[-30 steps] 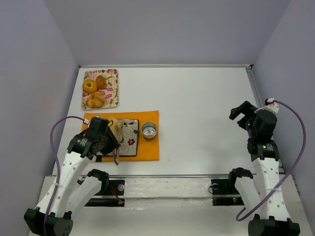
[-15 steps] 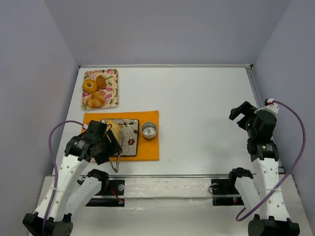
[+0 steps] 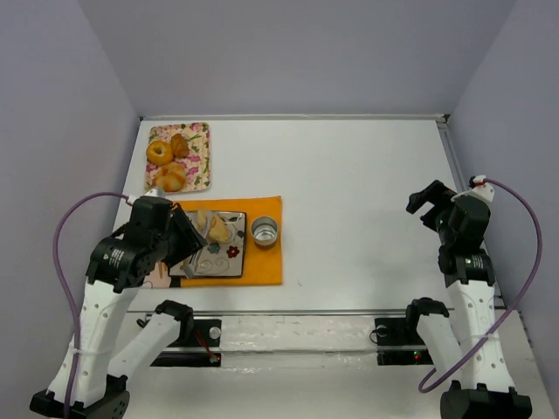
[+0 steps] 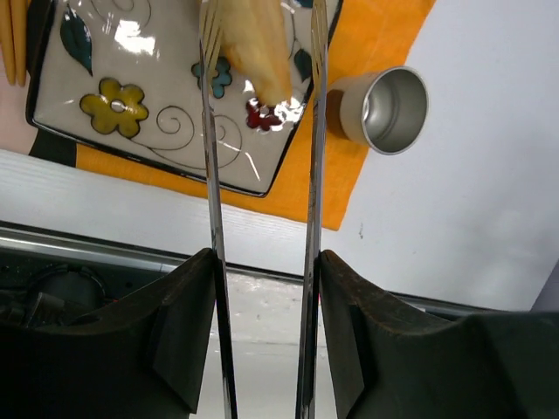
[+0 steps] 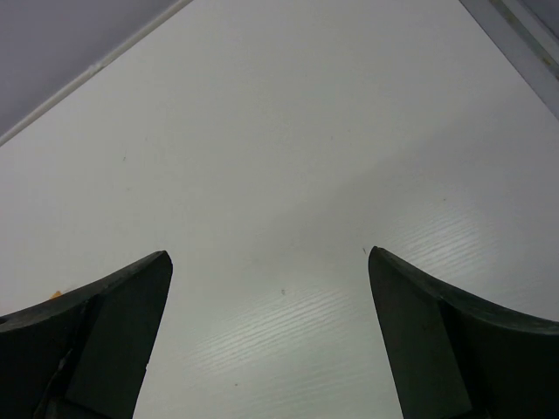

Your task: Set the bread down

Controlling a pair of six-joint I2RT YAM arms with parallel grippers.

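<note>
Left gripper (image 4: 265,262) closed partway on metal tongs (image 4: 212,175), one finger against each arm. Bread (image 4: 253,44) lying on flowered plate (image 4: 131,131) between the tong tips, close to left blade; pinched or not, cannot tell. Right gripper (image 5: 271,262) wide open, empty, over white table (image 5: 279,131)
</note>
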